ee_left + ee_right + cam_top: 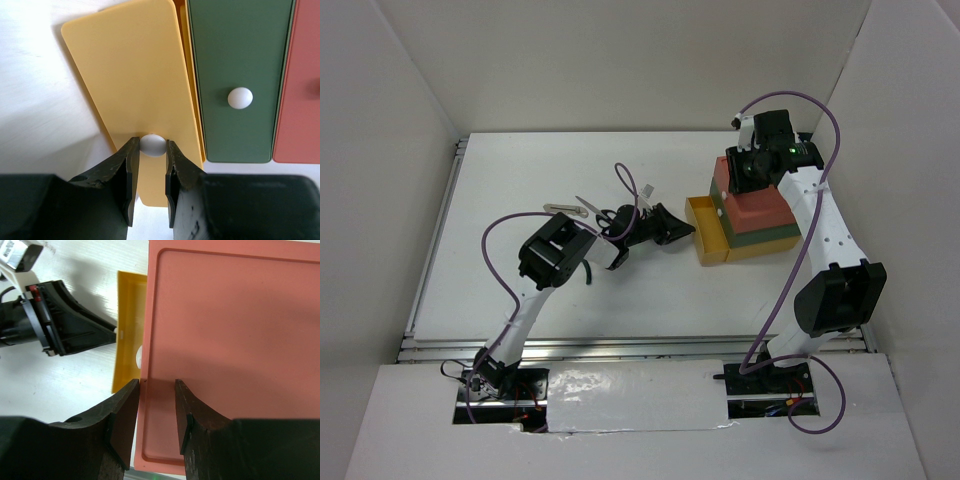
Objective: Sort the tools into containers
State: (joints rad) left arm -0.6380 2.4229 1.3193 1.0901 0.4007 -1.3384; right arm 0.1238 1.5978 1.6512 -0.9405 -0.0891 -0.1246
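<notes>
Tools (575, 209) out on the white table (500, 170), left of centre: silver bar (560, 209) lying flat, scissors (595, 208) just beside it, both right behind the left arm (555, 255) and well apart from the drawers. Over on the right, stack of drawers (760, 210): red drawer (755, 198) on top, green drawer (765, 237) in the middle, yellow drawer (708, 232) at the bottom, slid out leftward from under the other two. Now the left gripper (152, 150): closed snug on the yellow drawer's white knob (152, 144), one finger either side, knob pinched right at the tips. Alongside, green front flush, own knob clear of the fingers. And the right gripper (156, 390): poised over the red top, jaws only a narrow gap apart, nothing between them; touching the red surface or just above it, cannot tell.
</notes>
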